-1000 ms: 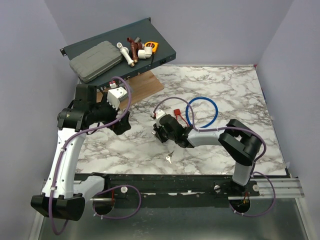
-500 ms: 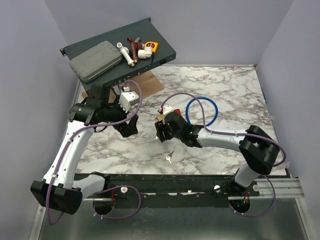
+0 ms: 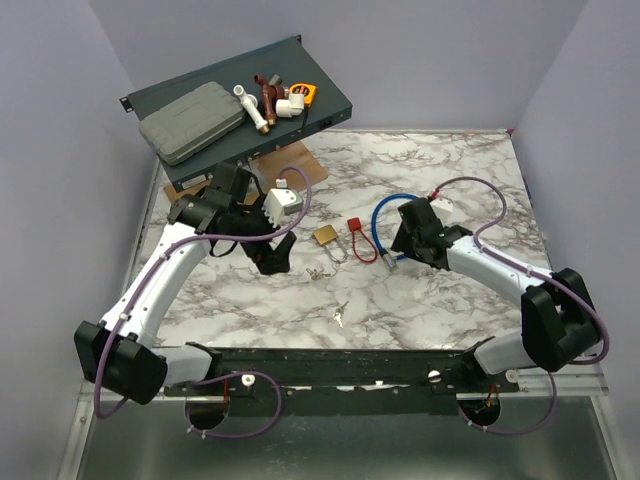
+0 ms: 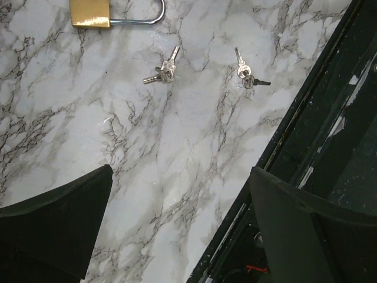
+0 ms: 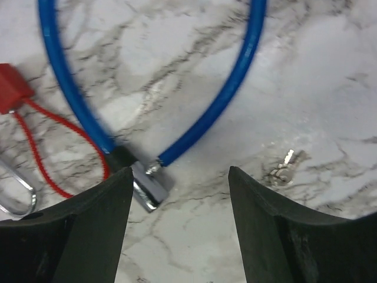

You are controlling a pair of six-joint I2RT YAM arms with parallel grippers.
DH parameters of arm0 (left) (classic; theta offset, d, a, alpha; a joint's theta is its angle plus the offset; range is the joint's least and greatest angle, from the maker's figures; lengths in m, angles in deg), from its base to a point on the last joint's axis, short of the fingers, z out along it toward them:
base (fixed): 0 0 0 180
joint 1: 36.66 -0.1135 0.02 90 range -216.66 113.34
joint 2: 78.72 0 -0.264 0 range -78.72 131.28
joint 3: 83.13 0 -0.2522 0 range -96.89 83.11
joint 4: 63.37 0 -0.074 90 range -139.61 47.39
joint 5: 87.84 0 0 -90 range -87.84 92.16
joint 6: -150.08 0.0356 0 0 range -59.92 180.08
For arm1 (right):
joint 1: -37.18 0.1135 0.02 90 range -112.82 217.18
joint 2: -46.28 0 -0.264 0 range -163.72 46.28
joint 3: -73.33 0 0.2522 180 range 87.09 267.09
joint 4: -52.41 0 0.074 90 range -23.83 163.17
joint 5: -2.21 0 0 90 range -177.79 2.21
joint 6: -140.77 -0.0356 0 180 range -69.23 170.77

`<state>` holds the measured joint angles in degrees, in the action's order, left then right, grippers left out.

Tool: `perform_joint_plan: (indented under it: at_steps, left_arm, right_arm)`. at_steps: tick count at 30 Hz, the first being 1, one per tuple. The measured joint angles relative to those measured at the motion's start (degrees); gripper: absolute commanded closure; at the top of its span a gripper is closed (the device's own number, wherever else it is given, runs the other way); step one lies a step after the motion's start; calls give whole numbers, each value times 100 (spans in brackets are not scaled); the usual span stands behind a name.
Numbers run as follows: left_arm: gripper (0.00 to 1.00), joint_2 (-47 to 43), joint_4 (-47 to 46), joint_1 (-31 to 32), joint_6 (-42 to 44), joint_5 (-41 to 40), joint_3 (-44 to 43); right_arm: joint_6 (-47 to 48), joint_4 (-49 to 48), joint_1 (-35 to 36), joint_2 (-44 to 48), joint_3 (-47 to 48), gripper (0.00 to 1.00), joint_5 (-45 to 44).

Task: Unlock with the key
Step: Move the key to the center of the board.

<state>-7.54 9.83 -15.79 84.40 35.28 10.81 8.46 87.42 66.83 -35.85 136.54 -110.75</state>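
The brass padlock with its silver shackle lies flat on the marble, also at the top of the left wrist view. A small silver key bunch lies just below it. A second key bunch lies nearer the front edge. My left gripper hangs open left of the padlock, nothing between its fingers. My right gripper is open and empty above the blue cable lock. Another tiny key lies by its right finger.
A red cable lock lies between the padlock and the blue cable loop. At the back left a dark rack panel carries a grey case and pipe fittings. The black front rail borders the marble.
My right gripper has opened and swung right, from the padlock to over the blue cable lock; the padlock now lies free. My left arm has moved right, towards the padlock.
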Motion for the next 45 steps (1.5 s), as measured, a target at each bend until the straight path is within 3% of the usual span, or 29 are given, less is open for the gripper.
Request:
perform_joint_plan:
  at_steps: [8, 24, 26, 30, 45]
  left_arm:
    - [1, 551, -20, 168, 98, -57, -68]
    - [2, 1346, -111, 693, 378, -557, -199]
    - [2, 1342, -114, 693, 378, -573, -199]
    - [2, 1335, -118, 693, 376, -573, -199]
    - [2, 1248, -127, 693, 411, -621, -195]
  right_arm:
    - [-730, 726, -820, 28, -345, 38, -87]
    - [-885, 828, -901, -332, -466, 67, -96]
    - [-861, 820, -903, -332, -468, 74, -70]
    - [-809, 756, -909, -297, -501, 99, 17]
    - [-308, 564, -837, 455, -804, 99, 1217]
